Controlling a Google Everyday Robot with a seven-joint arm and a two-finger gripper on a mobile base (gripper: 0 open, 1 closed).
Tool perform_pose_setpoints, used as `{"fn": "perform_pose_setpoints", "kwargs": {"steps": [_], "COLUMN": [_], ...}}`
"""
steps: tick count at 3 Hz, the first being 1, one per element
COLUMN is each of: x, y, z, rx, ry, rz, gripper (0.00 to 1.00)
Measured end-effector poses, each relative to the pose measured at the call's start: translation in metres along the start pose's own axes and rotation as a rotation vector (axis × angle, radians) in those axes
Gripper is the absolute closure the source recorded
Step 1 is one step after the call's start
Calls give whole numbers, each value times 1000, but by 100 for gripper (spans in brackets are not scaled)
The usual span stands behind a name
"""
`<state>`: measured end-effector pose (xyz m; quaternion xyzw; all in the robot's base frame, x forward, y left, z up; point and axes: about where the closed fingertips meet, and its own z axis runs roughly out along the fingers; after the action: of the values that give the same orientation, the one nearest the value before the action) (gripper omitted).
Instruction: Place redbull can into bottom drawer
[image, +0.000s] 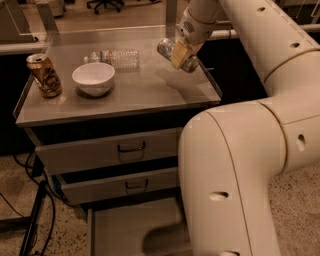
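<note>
My gripper (180, 54) is above the right part of the cabinet top, shut on the redbull can (167, 48). The can lies tilted in the fingers, lifted off the surface, with its shiny silver top pointing left. The bottom drawer (130, 230) is pulled open at the bottom of the view, its flat metal floor bare; my arm covers its right part.
A gold-brown can (44, 75) stands at the left of the cabinet top (135, 90). A white bowl (93, 78) sits beside it. A clear plastic bottle (115, 57) lies at the back. Two upper drawers with dark handles (131, 147) are closed. Cables hang at the left.
</note>
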<state>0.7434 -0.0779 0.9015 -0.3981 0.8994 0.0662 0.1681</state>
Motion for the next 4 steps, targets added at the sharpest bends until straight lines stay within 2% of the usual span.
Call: {"fn": "perform_pose_setpoints", "kwargs": {"steps": [1,2,3,4], "x": [-1,-2,7,39], "y": [1,3,7,37], "z": [4,-3,-28,-65], "rx": [-3,17,56,83], "ry": [-2,-8,-52,-103], "rz": [-2,-25,-12,26], "gripper": [100,100,100,100]}}
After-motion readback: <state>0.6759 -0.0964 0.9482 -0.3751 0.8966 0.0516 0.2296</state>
